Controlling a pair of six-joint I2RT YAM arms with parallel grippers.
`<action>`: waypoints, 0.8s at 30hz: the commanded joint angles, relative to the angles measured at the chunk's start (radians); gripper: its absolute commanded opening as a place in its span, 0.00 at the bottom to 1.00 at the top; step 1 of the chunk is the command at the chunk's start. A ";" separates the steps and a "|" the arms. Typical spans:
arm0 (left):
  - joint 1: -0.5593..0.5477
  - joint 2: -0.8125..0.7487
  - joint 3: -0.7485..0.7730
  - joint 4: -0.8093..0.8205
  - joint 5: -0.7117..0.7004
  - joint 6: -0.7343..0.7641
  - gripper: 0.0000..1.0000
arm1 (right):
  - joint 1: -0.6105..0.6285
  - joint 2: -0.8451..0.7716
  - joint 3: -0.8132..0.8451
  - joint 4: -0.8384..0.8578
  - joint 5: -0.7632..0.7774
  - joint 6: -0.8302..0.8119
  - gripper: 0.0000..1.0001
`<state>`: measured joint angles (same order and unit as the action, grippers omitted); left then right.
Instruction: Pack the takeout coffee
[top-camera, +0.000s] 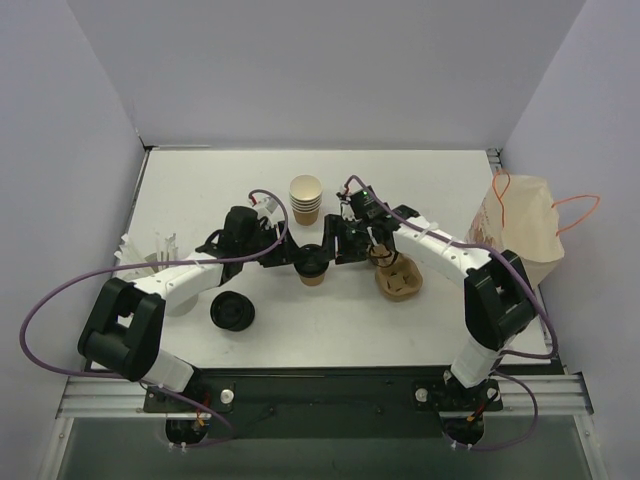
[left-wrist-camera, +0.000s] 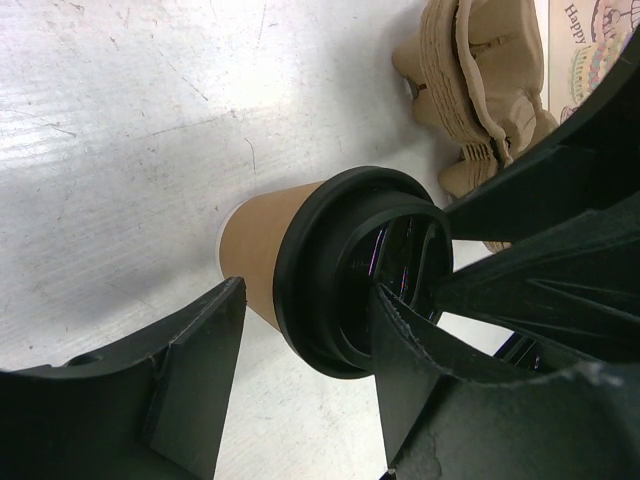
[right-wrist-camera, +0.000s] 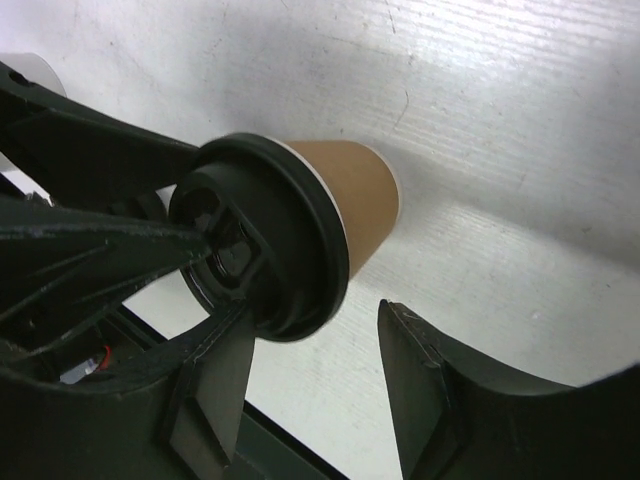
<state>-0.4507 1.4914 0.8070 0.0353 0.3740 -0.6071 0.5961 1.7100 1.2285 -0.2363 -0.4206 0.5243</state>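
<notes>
Top external view: the cup, capped with its lid, stands upright on the white surface between the two arms. The left gripper is just to its left and the right gripper just to its right, both at lid height. The carrier sits near the cup on the right arm's side. A stack of tan cups stands behind, spare lids lie nearer the left arm, and a bag stands at the far right edge. Both arms are about equally close to the cup, but the carrier looks an easier reach for the right.

Left wrist view: the left gripper is spread, one finger clear of the smooth kraft wall, the other overlapping the glossy, round, rimmed lid; contact cannot be told. The moulded-pulp carrier shows rough and fibrous beyond.

Right wrist view: the right gripper is likewise spread, one finger crossing the lid's rim, the other apart from the tapered cup, which lies dead ahead, lid toward the camera. Neither appears to pinch anything.
</notes>
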 joint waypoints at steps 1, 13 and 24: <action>0.004 0.018 0.004 -0.034 -0.081 0.035 0.61 | -0.019 -0.078 -0.027 -0.075 -0.023 -0.033 0.52; 0.001 0.018 0.004 -0.034 -0.084 0.035 0.61 | -0.028 -0.073 -0.063 -0.041 -0.032 -0.023 0.36; -0.008 0.020 0.001 -0.034 -0.086 0.035 0.61 | -0.035 -0.049 -0.073 -0.003 -0.018 -0.001 0.32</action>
<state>-0.4572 1.4914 0.8070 0.0387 0.3630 -0.6071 0.5735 1.6550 1.1683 -0.2508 -0.4374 0.5064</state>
